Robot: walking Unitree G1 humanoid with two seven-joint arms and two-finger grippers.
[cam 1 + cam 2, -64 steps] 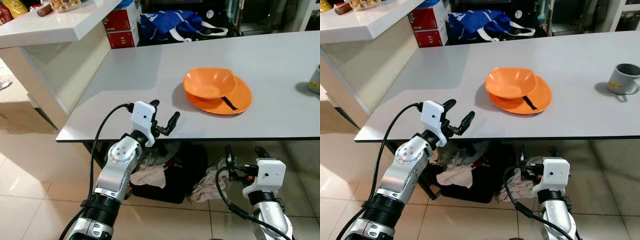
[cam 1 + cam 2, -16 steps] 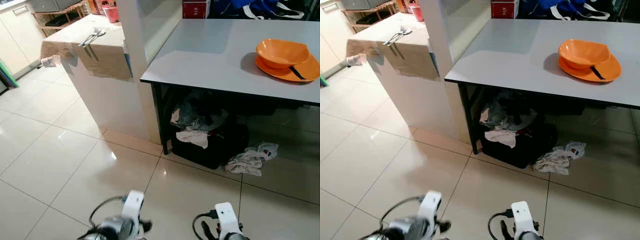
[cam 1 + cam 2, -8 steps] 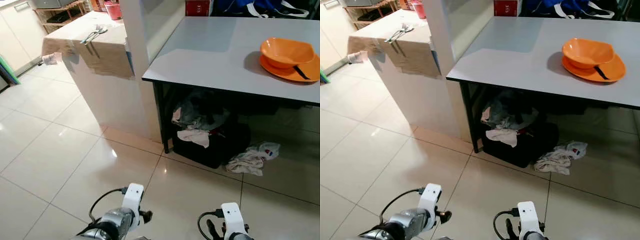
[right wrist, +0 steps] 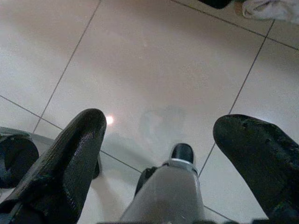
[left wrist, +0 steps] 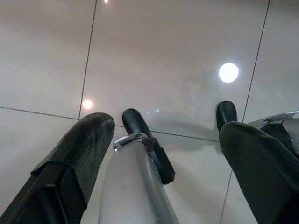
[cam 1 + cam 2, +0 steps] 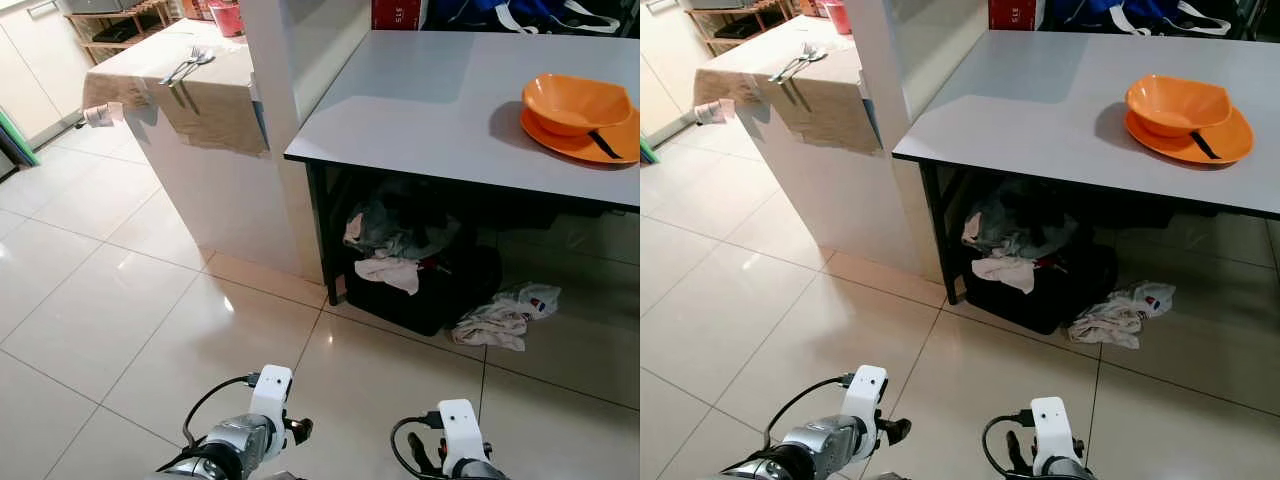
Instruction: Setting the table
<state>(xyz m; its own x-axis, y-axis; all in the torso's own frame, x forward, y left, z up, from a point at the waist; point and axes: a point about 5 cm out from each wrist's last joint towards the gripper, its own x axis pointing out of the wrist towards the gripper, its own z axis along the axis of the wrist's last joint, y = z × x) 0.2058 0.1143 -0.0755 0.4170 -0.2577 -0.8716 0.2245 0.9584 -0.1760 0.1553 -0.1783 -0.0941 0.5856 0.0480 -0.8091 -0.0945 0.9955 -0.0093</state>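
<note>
Both arms hang low over the tiled floor (image 6: 90, 300), well apart from the grey tabletop (image 6: 440, 110). The left hand (image 5: 163, 154) is spread wide and holds nothing; the right hand (image 4: 159, 149) is likewise wide and empty. On the tabletop's far right sits an orange bowl (image 6: 577, 100) on an orange plate (image 6: 560, 142), with a dark stripe on the plate. To the left, 2 pieces of cutlery (image 6: 186, 66) lie on a counter with a beige cloth (image 6: 200, 100). Clothes (image 6: 390, 250) are heaped under the tabletop.
</note>
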